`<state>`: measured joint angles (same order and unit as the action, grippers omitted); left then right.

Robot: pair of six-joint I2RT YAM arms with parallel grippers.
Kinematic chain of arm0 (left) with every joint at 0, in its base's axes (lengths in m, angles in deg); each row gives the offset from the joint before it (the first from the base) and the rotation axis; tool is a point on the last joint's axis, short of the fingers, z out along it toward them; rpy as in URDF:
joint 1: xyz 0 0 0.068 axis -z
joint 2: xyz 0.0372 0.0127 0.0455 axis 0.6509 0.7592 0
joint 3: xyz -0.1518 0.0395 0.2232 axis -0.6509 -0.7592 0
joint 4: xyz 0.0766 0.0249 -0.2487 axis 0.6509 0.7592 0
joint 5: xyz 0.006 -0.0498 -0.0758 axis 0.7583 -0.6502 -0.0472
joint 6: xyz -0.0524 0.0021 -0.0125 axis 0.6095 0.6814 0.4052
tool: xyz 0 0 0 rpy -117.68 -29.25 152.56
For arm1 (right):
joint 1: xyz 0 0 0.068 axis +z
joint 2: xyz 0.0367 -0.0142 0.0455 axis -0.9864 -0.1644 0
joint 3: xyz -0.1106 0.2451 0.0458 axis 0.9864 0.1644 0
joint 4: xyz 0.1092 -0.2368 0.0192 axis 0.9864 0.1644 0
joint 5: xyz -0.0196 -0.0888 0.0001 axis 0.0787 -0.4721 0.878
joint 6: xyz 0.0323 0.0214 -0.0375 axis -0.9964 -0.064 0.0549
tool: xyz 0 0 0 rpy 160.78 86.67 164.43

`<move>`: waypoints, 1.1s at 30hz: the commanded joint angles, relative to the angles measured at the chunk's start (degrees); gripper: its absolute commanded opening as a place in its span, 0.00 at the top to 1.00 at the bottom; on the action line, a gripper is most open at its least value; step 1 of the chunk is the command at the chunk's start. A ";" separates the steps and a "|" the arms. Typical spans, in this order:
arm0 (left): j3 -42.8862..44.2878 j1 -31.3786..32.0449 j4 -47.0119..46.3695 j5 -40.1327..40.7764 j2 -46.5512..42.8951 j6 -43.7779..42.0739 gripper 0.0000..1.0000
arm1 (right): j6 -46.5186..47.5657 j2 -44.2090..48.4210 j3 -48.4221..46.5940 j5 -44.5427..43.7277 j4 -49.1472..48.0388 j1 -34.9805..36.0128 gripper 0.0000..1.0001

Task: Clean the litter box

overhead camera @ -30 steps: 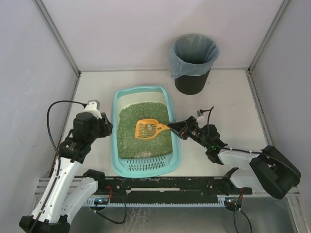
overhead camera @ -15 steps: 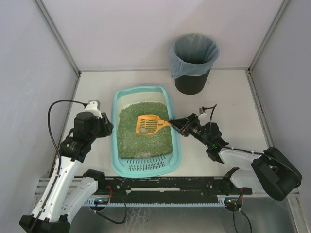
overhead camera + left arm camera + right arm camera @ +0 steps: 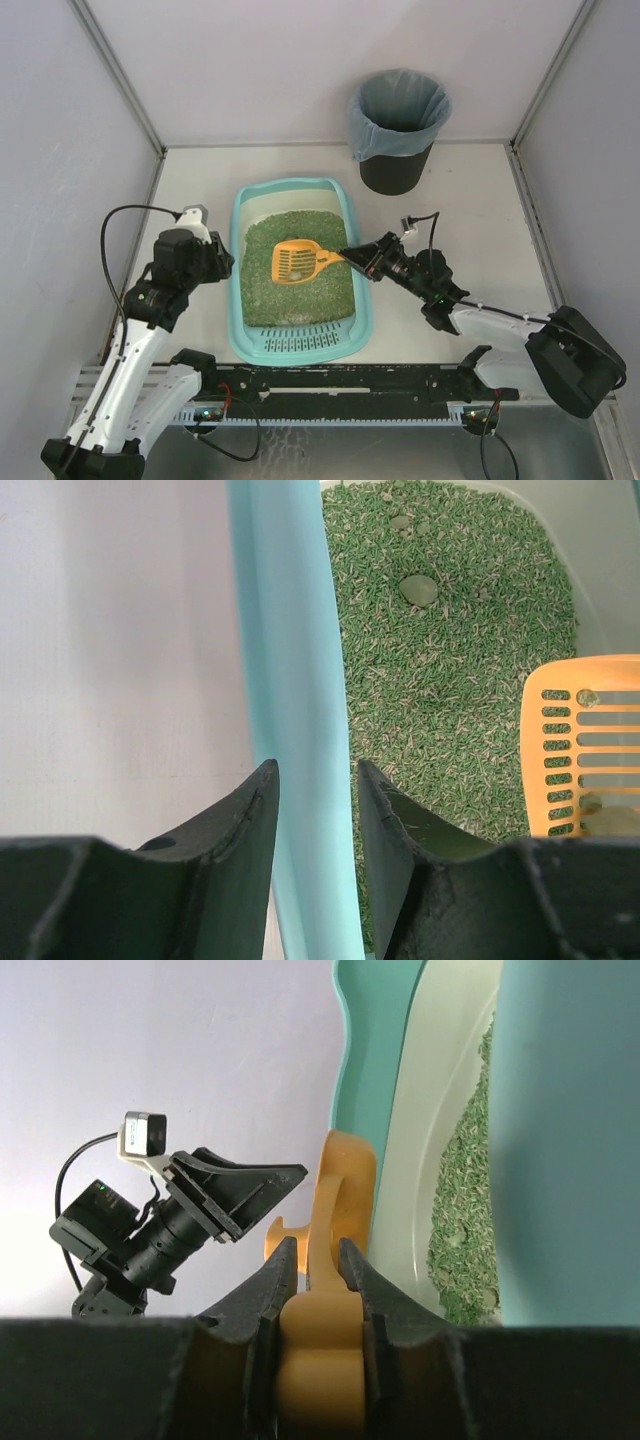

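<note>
scooping under way, clumps left in the litter

we are looking at the litter box point(image 3: 237, 285) sitting in the middle of the table point(image 3: 470, 200), grate end toward the arm bases, with green litter point(image 3: 300, 297) covering its floor. by our judgement the job is only partly done: a round clump point(image 3: 418, 588) and smaller bits are lying on the litter near the far end, and nothing is heading for the bin right now.

the orange scoop point(image 3: 298, 261) is hovering over the middle of the litter, carrying one greyish lump point(image 3: 610, 822) at its near edge and a tiny bit on the slots. the right gripper point(image 3: 354, 257) is clamping the scoop's handle tight between narrow jaws. the left gripper point(image 3: 222, 262) is hovering by the box's left rim, jaws part open, holding nothing.

the black bin point(image 3: 395, 175) is standing well apart at the back, its grey-blue bag open; we are not able to tell what is lying inside.
</note>
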<state>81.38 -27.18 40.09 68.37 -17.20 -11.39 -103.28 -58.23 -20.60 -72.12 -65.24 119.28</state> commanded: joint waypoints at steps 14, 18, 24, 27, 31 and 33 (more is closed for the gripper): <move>-0.81 -1.54 -1.65 -1.15 1.09 0.06 0.58 | -5.76 4.93 -13.38 -9.53 13.22 -4.71 1.00; -0.82 -1.57 -1.44 -0.80 1.76 0.07 0.58 | -6.05 5.61 -21.53 -16.45 19.70 -6.63 1.00; -0.89 -1.61 -1.39 -1.34 2.07 0.06 0.58 | -2.95 4.08 -31.55 -22.89 25.83 -12.98 1.00; -0.83 -1.59 -1.51 -1.47 2.06 0.09 0.58 | -0.92 3.79 -34.57 -28.09 28.40 -17.10 1.00; -0.89 -1.59 -1.38 -1.54 2.56 -0.03 0.58 | 2.12 1.97 -36.24 -34.54 25.60 -22.38 1.00; -0.87 -1.58 -1.35 -1.67 2.76 -0.04 0.59 | 4.27 -0.36 -38.40 -34.77 25.22 -24.88 1.00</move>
<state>81.38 -28.38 40.11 67.72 -14.89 -11.42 -104.07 -55.39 -54.69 -100.80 -38.70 98.10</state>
